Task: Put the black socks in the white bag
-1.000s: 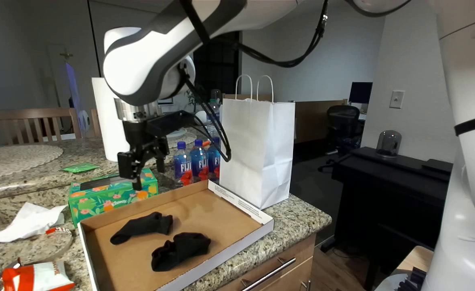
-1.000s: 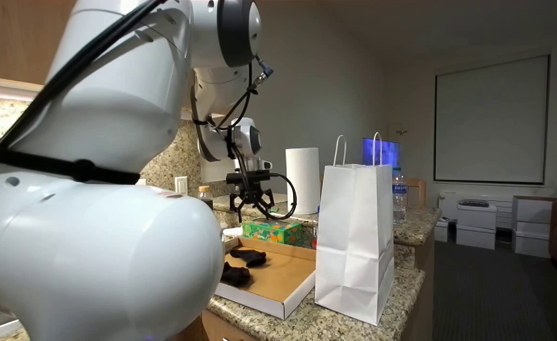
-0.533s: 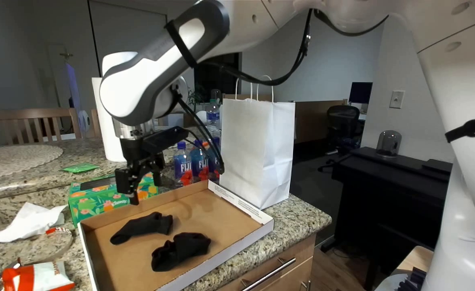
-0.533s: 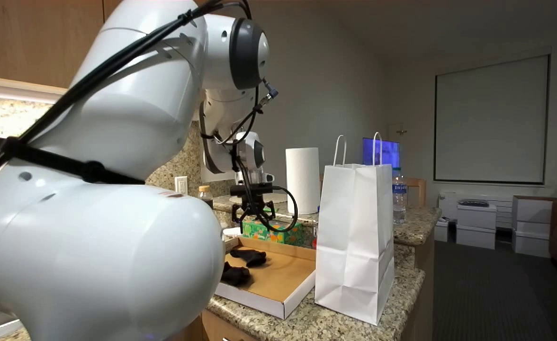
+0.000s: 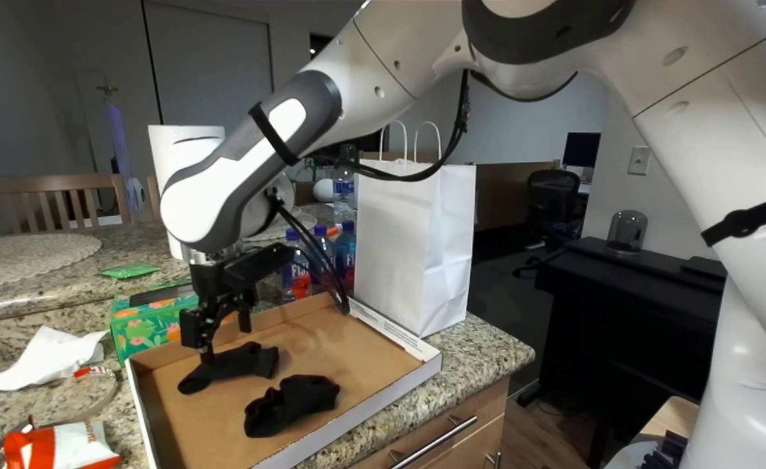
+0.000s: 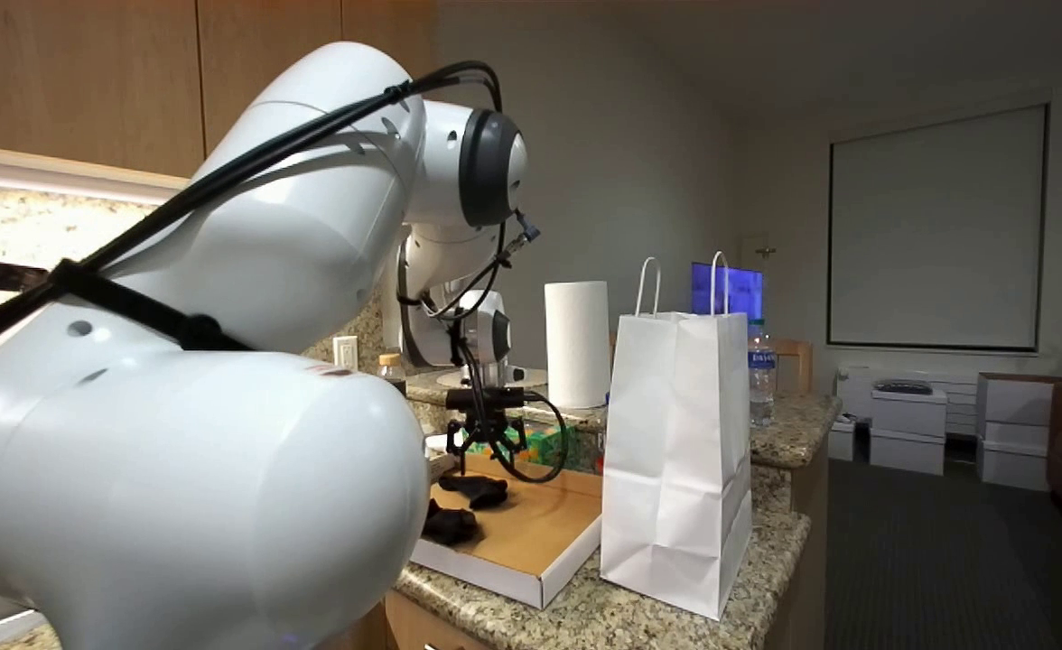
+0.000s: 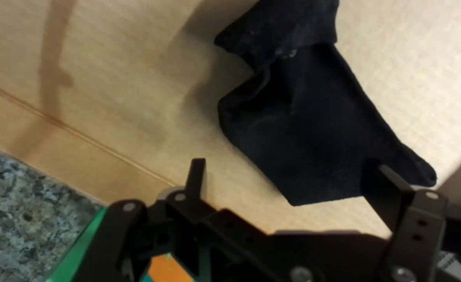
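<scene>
A black sock (image 5: 247,361) and a 2nd black sock (image 5: 294,402) lie apart in a shallow cardboard box (image 5: 357,355) on the counter (image 5: 481,350), just beside an upright white bag (image 5: 393,247), its inside hidden. In an exterior view both socks' long axes slant lower L to upper R, the first w/ its narrow end lower L. The claw (image 7: 287,168) hangs over that sock, jaws spread wide; contact can't be told. Wrist view cuts off a sock up top; the arm (image 6: 269,487) partly hides the 2nd in an exterior view.
</scene>
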Available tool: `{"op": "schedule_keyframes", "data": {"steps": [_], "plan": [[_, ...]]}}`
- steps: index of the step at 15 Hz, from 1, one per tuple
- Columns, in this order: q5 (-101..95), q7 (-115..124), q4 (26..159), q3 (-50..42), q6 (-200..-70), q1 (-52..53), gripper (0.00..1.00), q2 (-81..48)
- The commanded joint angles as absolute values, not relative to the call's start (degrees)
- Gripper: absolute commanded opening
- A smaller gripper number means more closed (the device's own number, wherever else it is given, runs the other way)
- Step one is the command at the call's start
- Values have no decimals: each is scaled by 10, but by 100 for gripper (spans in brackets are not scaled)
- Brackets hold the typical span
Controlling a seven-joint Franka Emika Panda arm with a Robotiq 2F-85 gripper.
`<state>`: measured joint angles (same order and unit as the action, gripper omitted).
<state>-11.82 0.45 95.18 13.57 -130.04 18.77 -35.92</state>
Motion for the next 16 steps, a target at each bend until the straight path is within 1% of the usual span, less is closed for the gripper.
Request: {"op": "schedule_keyframes", "data": {"steps": [1, 2, 3, 4, 6, 10, 13, 14, 16], "plan": [[-97, -25, 945, 139, -1310, 192, 100, -383], [-97, -23, 946, 139, -1309, 193, 100, -387], [-98, -22, 946, 139, -1308, 195, 75, -390], [-103, -19, 949, 136, -1309, 197, 73, -389], [-100, -13, 952, 136, -1309, 197, 61, -384], [-90, -2, 956, 134, -1300, 195, 35, -369], [-71, -14, 956, 141, -1292, 191, 13, -369], [-66, -17, 957, 143, -1291, 190, 10, -369], [-60, -18, 961, 144, -1292, 190, 7, -365]]}}
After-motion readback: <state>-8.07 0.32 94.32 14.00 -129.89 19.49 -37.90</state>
